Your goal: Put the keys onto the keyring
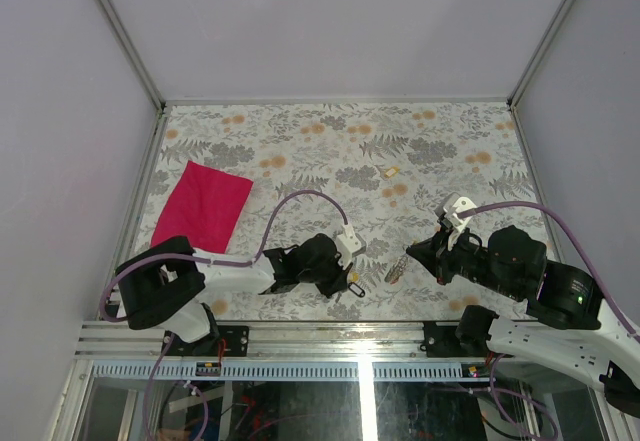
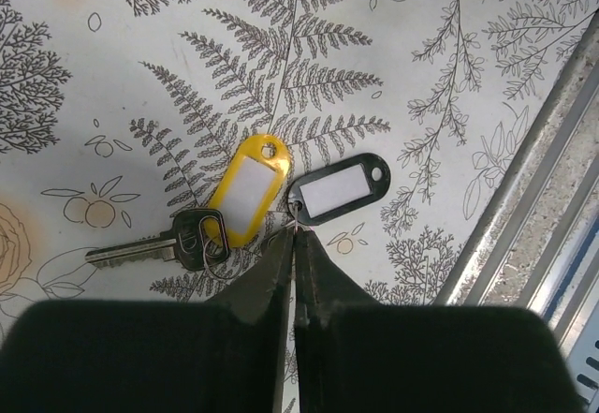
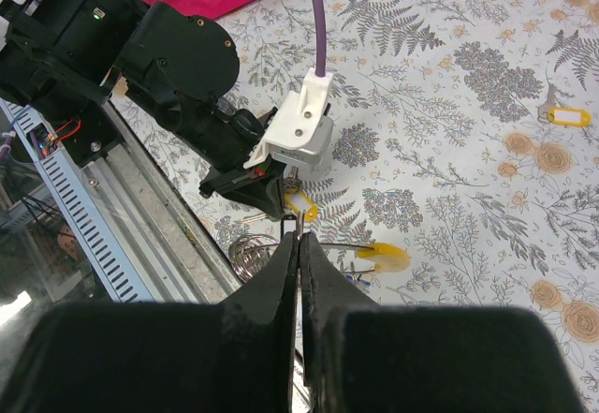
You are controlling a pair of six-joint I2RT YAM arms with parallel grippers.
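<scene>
Left tool (image 2: 295, 238), fingers together, pinches the loop of the black tag (image 2: 339, 188), whose length runs away up-right. Yellow tag (image 2: 248, 188) and key (image 2: 140, 249) lie just left of it on the worktop (image 2: 449, 38). Right tool (image 3: 299, 241), likewise together, seems to nip the keyring (image 1: 393, 272), which sits between both tools, nearer the right.
</scene>
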